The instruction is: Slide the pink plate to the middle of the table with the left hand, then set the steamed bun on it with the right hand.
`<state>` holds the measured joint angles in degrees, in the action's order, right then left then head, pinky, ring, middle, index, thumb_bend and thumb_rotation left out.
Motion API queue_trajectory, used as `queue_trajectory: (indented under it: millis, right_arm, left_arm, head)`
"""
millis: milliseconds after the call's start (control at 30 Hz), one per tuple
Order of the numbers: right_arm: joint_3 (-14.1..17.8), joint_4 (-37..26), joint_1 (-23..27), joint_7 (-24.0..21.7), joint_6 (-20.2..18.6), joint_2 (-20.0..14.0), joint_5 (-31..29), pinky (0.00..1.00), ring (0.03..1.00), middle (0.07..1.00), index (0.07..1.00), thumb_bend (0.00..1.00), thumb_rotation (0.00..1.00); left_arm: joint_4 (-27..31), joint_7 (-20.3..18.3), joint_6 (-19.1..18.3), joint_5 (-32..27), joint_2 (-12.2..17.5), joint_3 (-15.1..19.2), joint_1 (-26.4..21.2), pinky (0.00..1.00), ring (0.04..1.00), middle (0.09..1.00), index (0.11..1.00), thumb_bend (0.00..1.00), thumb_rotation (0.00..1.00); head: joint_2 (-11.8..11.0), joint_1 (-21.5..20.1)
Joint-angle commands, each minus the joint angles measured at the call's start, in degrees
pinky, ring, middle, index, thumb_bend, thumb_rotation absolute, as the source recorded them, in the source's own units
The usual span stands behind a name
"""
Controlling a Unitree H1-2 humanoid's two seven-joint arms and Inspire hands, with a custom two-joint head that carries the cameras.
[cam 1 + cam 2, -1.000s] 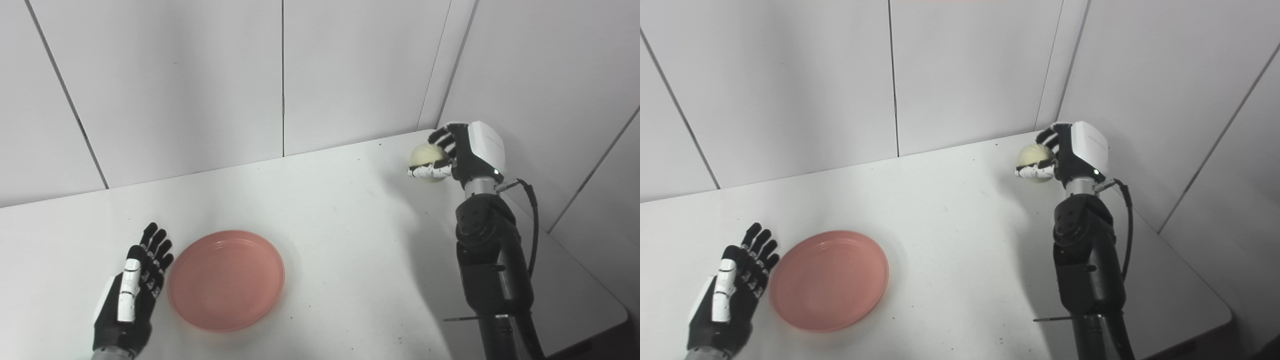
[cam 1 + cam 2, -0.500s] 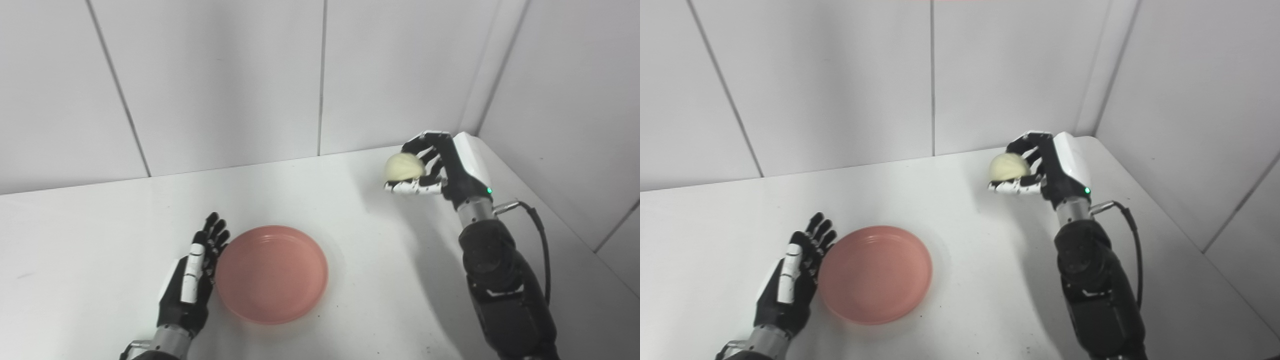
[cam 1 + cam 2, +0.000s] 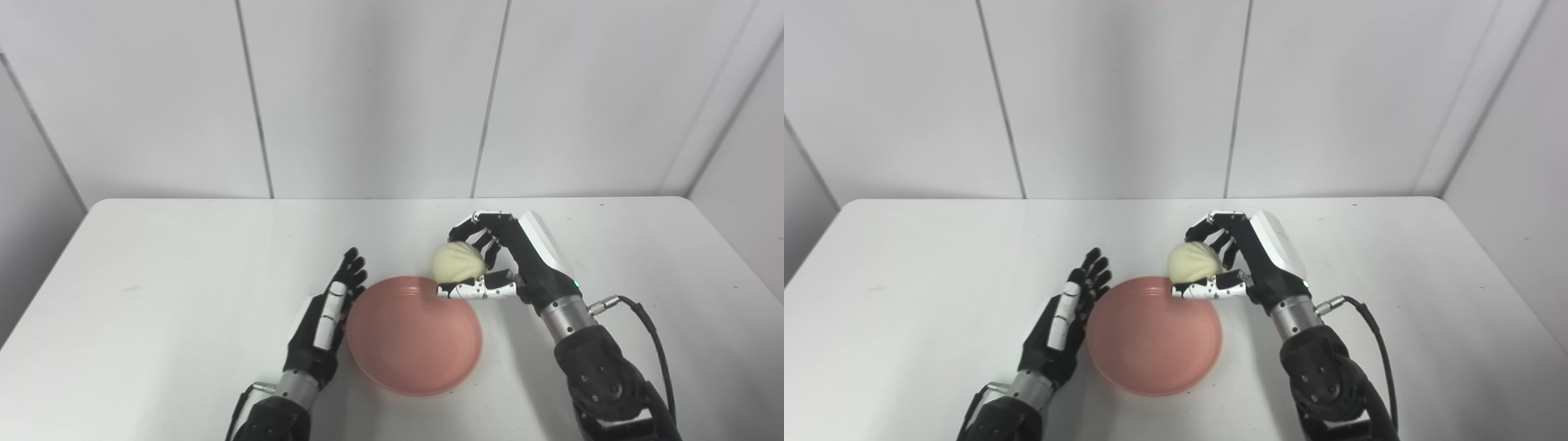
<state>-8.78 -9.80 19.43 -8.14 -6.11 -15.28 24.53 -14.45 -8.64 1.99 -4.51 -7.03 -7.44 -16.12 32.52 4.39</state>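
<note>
The pink plate (image 3: 414, 337) lies flat near the middle of the white table (image 3: 153, 275). My left hand (image 3: 324, 321) is open, its fingers straight, resting edge-on against the plate's left rim. My right hand (image 3: 508, 266) is shut on the pale steamed bun (image 3: 458, 263) and holds it in the air over the plate's far right rim. The bun also shows in the right eye view (image 3: 1193, 261), above the plate (image 3: 1154, 337).
White wall panels stand behind the table. The table's right edge (image 3: 735, 263) and left edge (image 3: 43, 288) are in view. A black cable (image 3: 643, 318) runs from my right wrist.
The camera has swung to the left, so the whole picture has shifted. My right hand has carried the bun from the table's far right corner to over the plate's rim. My left hand stays at the plate.
</note>
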Motion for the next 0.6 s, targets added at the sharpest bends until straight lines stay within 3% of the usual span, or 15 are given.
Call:
queue_trajectory:
  millis: [0, 233, 367, 567]
  right_arm:
    - [-0.3, 0.9, 0.6, 1.0, 5.0, -0.3, -0.8, 0.3, 0.449, 0.558, 0.456, 0.49, 0.0]
    - [-2.6, 6.1, -0.9, 2.1, 11.2, 0.7, -0.4, 0.31, 0.453, 0.559, 0.457, 0.49, 0.0]
    - [-3.7, 6.9, -1.6, 1.6, 11.8, 1.0, 0.4, 0.35, 0.487, 0.544, 0.439, 0.49, 0.0]
    - [-5.5, 8.8, -1.9, 2.5, 13.4, 1.1, 3.4, 0.33, 0.471, 0.561, 0.452, 0.49, 0.0]
  left_arm:
    - [-1.8, 0.1, 1.9, -0.3, -1.0, 0.2, -0.4, 1.0, 1.0, 1.0, 0.974, 0.67, 0.98]
    - [-5.0, -0.3, 5.5, -0.4, -1.5, 0.3, -1.4, 1.0, 1.0, 0.999, 0.975, 0.68, 0.94]
    - [-5.9, -0.1, 6.1, -0.1, -1.6, 0.3, -1.8, 1.0, 1.0, 0.997, 0.973, 0.69, 0.95]
    - [-5.3, -0.6, 6.1, -1.3, -1.7, 0.8, -1.5, 1.0, 1.0, 1.0, 0.969, 0.69, 0.92]
  head:
    - [0.1, 0.5]
    - [0.2, 2.1]
    - [0.5, 2.8]
    - [0.7, 1.9]
